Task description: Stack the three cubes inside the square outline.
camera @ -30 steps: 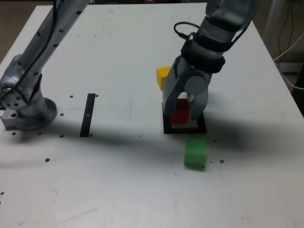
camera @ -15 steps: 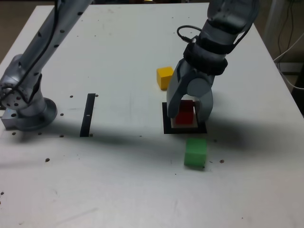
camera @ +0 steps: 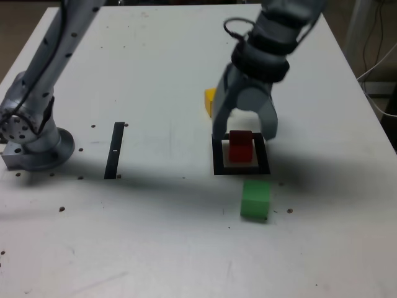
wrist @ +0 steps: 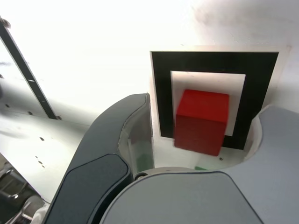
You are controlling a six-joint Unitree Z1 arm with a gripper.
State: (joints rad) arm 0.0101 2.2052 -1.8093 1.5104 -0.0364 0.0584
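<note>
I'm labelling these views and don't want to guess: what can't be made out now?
- Yellow matte cube: partly hidden behind the grey claw in the exterior view.
- Green matte cube: mostly hidden by the claw in the wrist view, only a sliver showing.
- Claw: blurred in the exterior view.
- Arm's upper stretch: cut off by the exterior view's top edge.

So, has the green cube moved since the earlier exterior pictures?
No; the green cube sits just below the square outline, as before.
</note>
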